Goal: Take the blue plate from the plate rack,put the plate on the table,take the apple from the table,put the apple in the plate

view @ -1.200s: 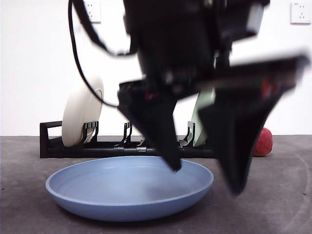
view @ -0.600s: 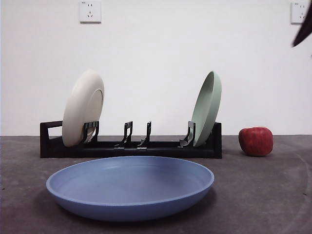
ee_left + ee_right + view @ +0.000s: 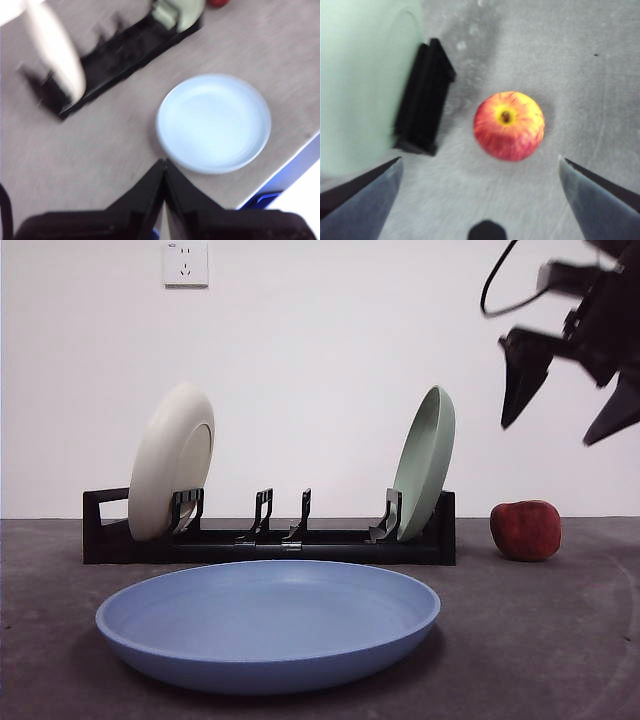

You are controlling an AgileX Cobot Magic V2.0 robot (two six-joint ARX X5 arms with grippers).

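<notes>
blue plate [image 3: 268, 625]: lies flat on the table [image 3: 560, 640] near its front edge, hollow side up, in front of the plate rack [image 3: 268, 536] and apart from it.
apple [image 3: 525, 530]: stands on the table toward the back right, just beside the rack's right end; the right wrist view shows its dimpled top [image 3: 506, 117] pointing straight up.
rack axis: runs left to right along the back edge, a cream plate [image 3: 172, 475] upright at its left end, a pale green plate [image 3: 425, 464] at its right.
right gripper [image 3: 570, 390]: hangs high above the apple, jaws spread wide, nothing held.
left gripper [image 3: 164, 170]: jaws pressed together, empty, well above the table; only its own wrist view shows it.
</notes>
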